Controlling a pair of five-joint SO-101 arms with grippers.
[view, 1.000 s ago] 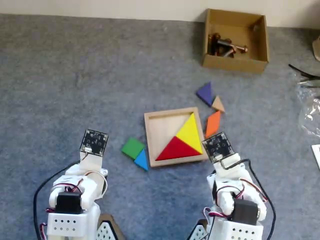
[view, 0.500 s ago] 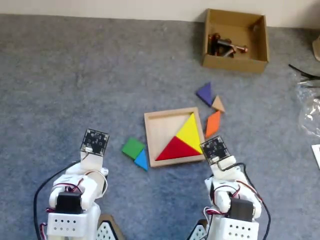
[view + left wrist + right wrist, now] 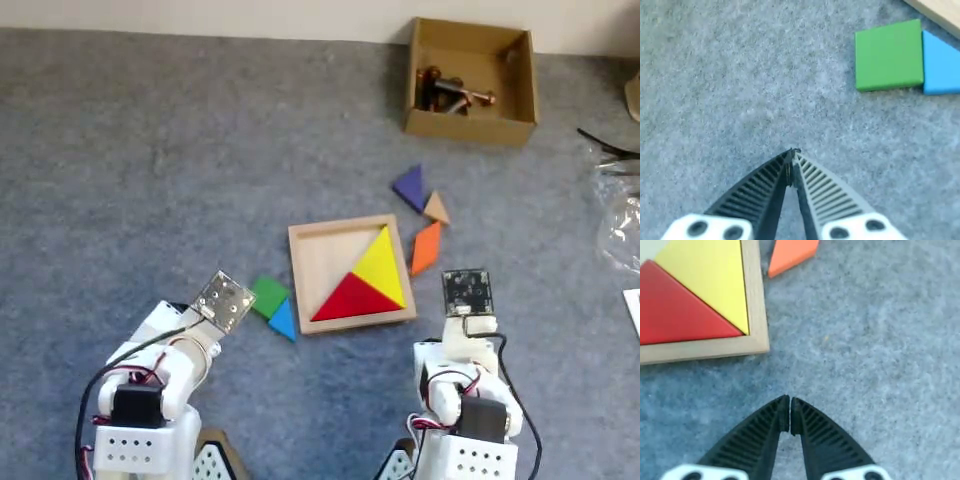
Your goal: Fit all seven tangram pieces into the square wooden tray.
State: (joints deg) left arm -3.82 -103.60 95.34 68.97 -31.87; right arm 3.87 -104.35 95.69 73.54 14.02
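Observation:
The square wooden tray (image 3: 300, 236) lies mid-table with a yellow triangle (image 3: 380, 262) and a red triangle (image 3: 356, 297) inside. A green square (image 3: 268, 294) and a blue triangle (image 3: 284, 321) lie touching just left of the tray. A purple triangle (image 3: 410, 186), a tan triangle (image 3: 436, 208) and an orange piece (image 3: 426, 246) lie off its right side. My left gripper (image 3: 792, 152) is shut and holds nothing, over carpet short of the green square (image 3: 889, 55). My right gripper (image 3: 789, 401) is shut too, over carpet near the tray corner (image 3: 756, 342), with the orange piece (image 3: 791, 255) beyond.
A cardboard box (image 3: 470, 124) with small metal parts stands at the back right. Cables and a clear bag (image 3: 620, 230) lie along the right edge. Grey carpet covers the table, with free room across the left and back.
The left arm has swung right, toward the green square. The right arm's wrist has turned, its camera board swinging right off the tray's corner. No piece has moved.

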